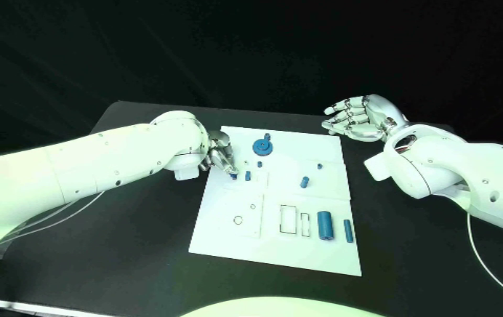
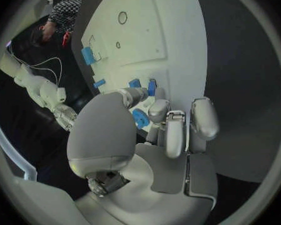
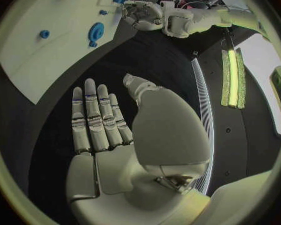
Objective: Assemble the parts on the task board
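Flat white task board (image 1: 275, 244), left hand (image 1: 219, 154) pinching small blue part (image 1: 232, 176), right hand (image 1: 357, 117) released

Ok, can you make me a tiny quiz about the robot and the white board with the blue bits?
1. True or false: the right hand holds a blue part.
2. Which hand is at the task board? A) left hand B) right hand
3. Fill in: the big round blue gear sits near the board's ____ edge, far or near from the robot.

Key: 1 false, it is open over the black table; 2 A; 3 far.
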Robot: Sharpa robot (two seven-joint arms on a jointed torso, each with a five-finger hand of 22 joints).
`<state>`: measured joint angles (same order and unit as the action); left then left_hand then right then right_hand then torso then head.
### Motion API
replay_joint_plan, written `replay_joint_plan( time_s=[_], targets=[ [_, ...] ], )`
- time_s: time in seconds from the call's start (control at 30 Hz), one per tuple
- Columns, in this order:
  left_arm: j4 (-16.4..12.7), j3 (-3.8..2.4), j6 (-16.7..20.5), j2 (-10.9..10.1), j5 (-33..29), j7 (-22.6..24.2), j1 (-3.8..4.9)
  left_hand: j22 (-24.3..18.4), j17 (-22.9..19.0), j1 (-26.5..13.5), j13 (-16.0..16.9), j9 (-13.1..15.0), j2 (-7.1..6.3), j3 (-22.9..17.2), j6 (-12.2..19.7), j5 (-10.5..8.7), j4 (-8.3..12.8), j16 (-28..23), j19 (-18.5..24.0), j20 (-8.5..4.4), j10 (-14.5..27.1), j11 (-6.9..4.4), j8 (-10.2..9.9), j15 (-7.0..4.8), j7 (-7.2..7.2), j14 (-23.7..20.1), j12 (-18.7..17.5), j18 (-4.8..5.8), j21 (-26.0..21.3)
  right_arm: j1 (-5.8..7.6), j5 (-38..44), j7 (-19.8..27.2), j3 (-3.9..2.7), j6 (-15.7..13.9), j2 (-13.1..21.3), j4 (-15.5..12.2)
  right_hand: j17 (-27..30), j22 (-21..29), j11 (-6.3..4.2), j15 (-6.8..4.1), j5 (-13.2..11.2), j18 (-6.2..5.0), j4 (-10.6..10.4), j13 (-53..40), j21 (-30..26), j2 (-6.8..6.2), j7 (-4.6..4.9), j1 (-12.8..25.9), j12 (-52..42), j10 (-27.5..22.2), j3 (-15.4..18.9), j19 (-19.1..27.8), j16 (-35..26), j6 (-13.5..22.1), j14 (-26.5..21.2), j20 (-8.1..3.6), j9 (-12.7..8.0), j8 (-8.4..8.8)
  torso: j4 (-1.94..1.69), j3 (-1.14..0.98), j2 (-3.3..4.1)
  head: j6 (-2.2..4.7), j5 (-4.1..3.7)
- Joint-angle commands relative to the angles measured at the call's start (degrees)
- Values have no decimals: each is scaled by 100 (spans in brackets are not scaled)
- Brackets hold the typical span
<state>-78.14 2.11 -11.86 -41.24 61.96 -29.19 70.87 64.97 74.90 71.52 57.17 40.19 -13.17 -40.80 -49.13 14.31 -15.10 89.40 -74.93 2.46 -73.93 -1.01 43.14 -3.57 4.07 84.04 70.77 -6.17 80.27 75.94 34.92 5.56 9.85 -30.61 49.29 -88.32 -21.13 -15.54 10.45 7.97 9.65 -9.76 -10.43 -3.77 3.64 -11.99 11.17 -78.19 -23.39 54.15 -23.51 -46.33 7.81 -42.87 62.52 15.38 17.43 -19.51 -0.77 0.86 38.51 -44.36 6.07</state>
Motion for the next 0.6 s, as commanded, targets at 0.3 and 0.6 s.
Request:
replay_joint_plan(
  time_s=[0.3,0.6],
  targets=[
    [-10,13,-117,4,24,-4,-13,-5,1434,-8,7,180,28,-927,-131,31,898,28,-48,-3,-50,0,30,-54,-86,573,27,107,30,-4,-30,33,-1,115,-9,20,12,19,-5,-6,-18,-83,21,8,-13,34,308,30,4,-40,-8,45,-34,48,-15,2,-7,-26,-5,0,-2,-4,2],
    [-2,14,-92,-2,39,-14,-15,0,1437,-13,9,179,22,-936,-135,31,907,29,-52,-5,-55,-1,28,-55,-87,573,27,108,31,-5,-33,30,-1,122,-11,25,16,29,-4,-5,-19,-84,22,9,-12,33,309,35,5,-42,-7,51,-36,49,-15,3,-8,-27,0,0,-1,-2,14]
  ],
)
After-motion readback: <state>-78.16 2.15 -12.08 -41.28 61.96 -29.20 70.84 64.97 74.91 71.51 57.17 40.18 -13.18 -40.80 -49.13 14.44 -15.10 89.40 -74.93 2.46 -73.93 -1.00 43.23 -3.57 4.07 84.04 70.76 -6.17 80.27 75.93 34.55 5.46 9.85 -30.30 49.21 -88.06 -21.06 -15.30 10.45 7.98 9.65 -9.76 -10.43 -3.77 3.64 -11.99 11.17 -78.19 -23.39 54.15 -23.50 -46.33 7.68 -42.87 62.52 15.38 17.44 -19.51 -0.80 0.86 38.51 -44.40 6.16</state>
